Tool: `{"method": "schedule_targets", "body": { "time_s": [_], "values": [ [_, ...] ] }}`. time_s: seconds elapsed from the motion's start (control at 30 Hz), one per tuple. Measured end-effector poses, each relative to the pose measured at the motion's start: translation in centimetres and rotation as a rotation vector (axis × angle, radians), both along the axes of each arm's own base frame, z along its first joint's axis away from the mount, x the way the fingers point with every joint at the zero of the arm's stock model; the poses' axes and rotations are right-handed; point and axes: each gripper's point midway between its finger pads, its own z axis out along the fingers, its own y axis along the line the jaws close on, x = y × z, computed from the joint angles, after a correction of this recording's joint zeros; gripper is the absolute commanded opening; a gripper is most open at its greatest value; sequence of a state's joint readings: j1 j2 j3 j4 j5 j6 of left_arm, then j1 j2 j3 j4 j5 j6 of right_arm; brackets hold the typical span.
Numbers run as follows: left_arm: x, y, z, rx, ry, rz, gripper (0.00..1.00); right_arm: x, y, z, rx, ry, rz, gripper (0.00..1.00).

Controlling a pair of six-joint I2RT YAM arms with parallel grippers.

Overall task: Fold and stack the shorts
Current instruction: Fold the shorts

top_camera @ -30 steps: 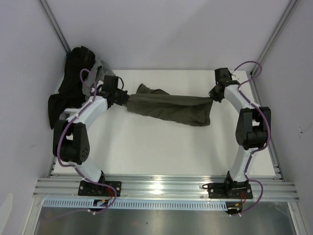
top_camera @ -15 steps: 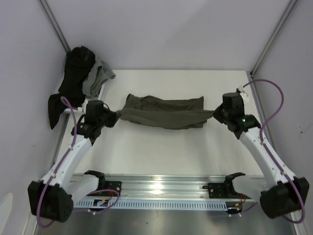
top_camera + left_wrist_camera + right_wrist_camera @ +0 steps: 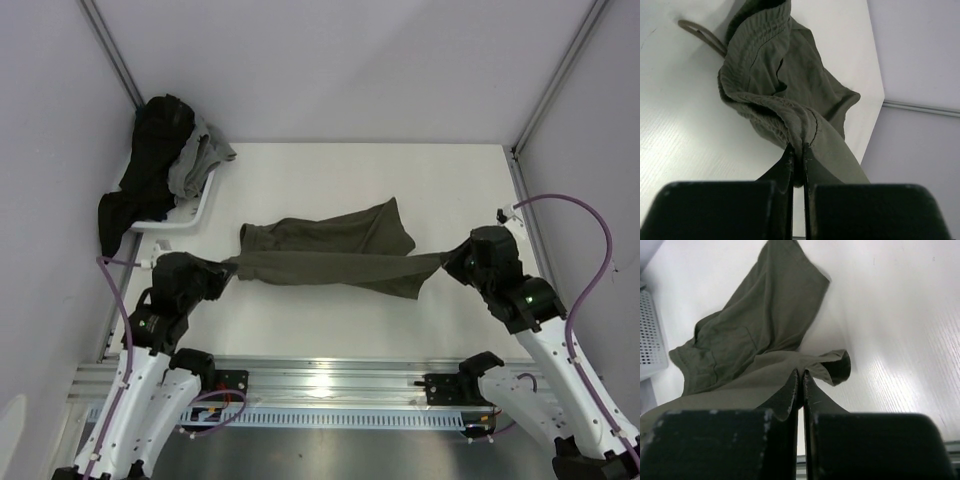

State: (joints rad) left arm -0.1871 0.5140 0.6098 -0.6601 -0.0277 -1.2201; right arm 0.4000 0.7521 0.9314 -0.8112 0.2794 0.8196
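The olive-green shorts (image 3: 330,250) hang stretched between my two grippers above the white table, the far part drooping onto it. My left gripper (image 3: 226,268) is shut on the gathered waistband end (image 3: 790,122), with the drawstring (image 3: 700,34) trailing on the table. My right gripper (image 3: 450,262) is shut on a leg hem (image 3: 805,367), and the other leg (image 3: 775,310) lies flat on the table beyond it.
A white basket (image 3: 190,215) at the back left holds a heap of dark and grey clothes (image 3: 160,160). Its perforated wall shows in the right wrist view (image 3: 650,335). Grey walls close in the table (image 3: 330,330) on three sides, with a metal rail at the near edge.
Both grippers have pulled back toward the near edge, dragging the shorts with them. The shorts are stretched longer and sit nearer to the arm bases than before.
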Motion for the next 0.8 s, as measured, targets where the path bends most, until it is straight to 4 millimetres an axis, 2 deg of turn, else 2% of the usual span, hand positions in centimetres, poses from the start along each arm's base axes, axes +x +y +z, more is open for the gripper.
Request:
{"method": "schedule_targets", "body": {
  "time_s": [0.13,0.3,0.43,0.57,0.73,0.8],
  "values": [
    [0.6,0.1,-1.2,0.017,0.071,0.009,0.00,0.9,0.2,-0.9,-0.034,0.049,-0.001,0.00],
    [3.1,0.2,-1.2,0.053,0.153,0.034,0.02,4.3,1.0,-1.1,-0.083,0.098,0.006,0.00],
    [5.6,0.5,-0.2,0.079,0.174,0.069,0.04,7.9,1.4,-1.3,-0.097,0.113,0.003,0.00],
    [8.3,1.1,0.5,0.067,0.161,0.111,0.06,12.1,0.8,-2.5,-0.088,0.138,-0.021,0.00],
    [12.0,1.6,-1.9,0.037,0.232,0.149,0.11,17.1,0.6,-4.9,-0.069,0.183,-0.022,0.00],
    [13.8,1.8,-3.4,0.033,0.278,0.160,0.21,19.3,0.9,-6.2,-0.062,0.199,-0.016,0.00]
  ]
}}
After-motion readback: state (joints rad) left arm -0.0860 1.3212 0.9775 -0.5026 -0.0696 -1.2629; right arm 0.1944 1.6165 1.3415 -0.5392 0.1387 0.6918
